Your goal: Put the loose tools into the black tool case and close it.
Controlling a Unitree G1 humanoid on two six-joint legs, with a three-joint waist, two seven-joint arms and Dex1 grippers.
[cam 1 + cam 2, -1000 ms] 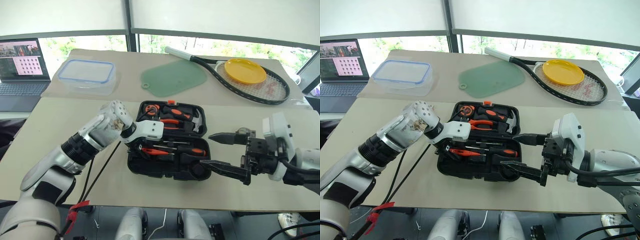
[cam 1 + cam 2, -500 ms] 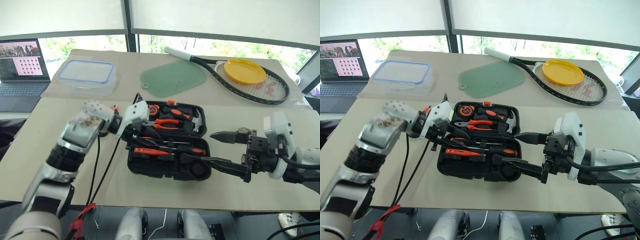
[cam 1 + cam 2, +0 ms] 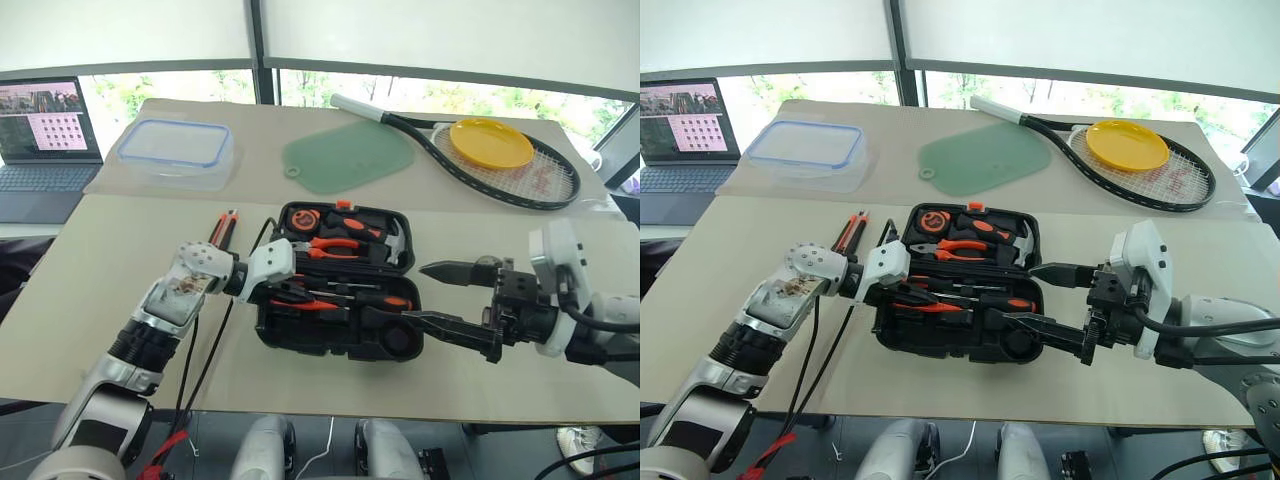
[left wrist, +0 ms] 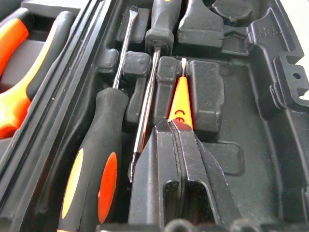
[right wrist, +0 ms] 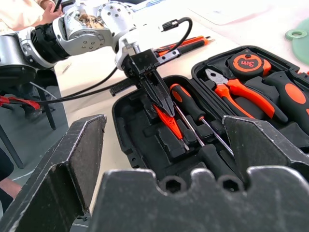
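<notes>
The black tool case [image 3: 335,346] lies open on the table, with pliers, a hammer and a tape measure in its far half. My left gripper [image 5: 164,107] reaches into the near half, shut, its tips resting on the slim orange tester screwdriver [image 4: 180,99] lying in a recess. Two black-and-orange screwdrivers [image 4: 94,179] lie beside it in the case. A black-and-orange loose tool [image 3: 222,228], seemingly the utility knife, lies on the table left of the case. At the case's right end my right gripper [image 3: 415,293] hangs open and holds nothing.
A clear blue-rimmed box [image 3: 175,150], a green mat [image 3: 348,155], a tennis racket [image 3: 500,165] with a yellow plate [image 3: 490,140] on it sit on the far table. A laptop [image 3: 40,130] stands far left. Black cables [image 3: 212,335] trail from my left arm.
My left hand has swung out to the case's left edge and come back down into the near half, its fingers closing. The tool on the table has come into sight. The right arm kept still.
</notes>
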